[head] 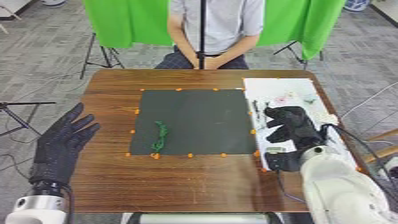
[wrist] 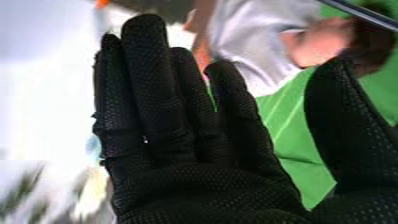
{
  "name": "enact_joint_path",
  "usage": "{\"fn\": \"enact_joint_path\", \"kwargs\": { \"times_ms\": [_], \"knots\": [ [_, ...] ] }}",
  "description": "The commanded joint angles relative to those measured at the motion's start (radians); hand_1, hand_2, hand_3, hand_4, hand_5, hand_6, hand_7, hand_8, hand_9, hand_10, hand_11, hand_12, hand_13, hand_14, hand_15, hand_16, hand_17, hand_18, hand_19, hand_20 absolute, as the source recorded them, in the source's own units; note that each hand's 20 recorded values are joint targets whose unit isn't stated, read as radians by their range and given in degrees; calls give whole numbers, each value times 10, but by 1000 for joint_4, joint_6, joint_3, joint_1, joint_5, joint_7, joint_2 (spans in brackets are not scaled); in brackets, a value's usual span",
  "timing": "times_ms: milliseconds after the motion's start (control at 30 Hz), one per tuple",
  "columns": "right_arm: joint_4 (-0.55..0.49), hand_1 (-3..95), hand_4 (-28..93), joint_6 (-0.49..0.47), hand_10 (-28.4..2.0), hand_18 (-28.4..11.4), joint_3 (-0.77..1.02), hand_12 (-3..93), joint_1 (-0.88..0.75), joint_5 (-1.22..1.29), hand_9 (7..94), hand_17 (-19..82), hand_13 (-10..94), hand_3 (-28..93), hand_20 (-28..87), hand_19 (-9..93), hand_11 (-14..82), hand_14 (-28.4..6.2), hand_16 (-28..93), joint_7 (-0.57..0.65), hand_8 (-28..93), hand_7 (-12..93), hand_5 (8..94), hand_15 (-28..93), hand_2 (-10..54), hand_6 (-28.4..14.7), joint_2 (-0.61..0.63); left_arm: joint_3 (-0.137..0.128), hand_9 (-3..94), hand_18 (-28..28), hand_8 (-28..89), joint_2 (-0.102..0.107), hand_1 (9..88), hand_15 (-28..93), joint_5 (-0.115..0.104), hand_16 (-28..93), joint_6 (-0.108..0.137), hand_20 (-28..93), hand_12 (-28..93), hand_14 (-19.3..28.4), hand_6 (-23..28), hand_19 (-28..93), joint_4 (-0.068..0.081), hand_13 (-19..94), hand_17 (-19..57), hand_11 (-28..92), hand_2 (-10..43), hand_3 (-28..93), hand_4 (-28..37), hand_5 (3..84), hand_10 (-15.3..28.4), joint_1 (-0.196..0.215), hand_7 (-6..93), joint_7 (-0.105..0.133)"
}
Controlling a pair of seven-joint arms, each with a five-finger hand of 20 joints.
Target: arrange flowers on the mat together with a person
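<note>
On the dark mat, toward its near-left corner, lies one green sprig. Pink flowers sit on the white sheet to the right. Right hand is over that sheet: fingers about straight, thumb spread wide, no visible hold on anything. Left hand is beside the mat, open, empty. Handling guess: flowers near weightless, stems thin and bendy, heads soft, easy to crush. Pinch mid-stem, light force, clear of the heads. Thin stems could roll or slip against glove fabric.
</note>
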Motion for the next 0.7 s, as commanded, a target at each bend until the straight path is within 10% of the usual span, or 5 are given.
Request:
{"fn": "enact_joint_path", "kwargs": {
  "times_ms": [33,700],
  "knots": [
    [5,290,-189,-55,-223,-235,5,137,-1,-457,583,414,631,673,-208,893,172,-198,66,288,-110,127,534,552,35,-72,57,-2,309,174,-85,-18,214,446,12,-60,-4,145,106,219,66,385,-4,194,-89,207,85,761,-235,335,160,21,104,-15],
    [110,364,-169,-470,-238,-245,88,153,-22,-590,618,446,666,650,-270,932,190,-190,82,597,-96,87,540,559,-22,-81,78,-2,309,174,-85,-12,214,449,12,-63,-10,145,106,219,66,385,1,195,-89,208,85,761,-237,335,161,11,103,-10]
  ]
}}
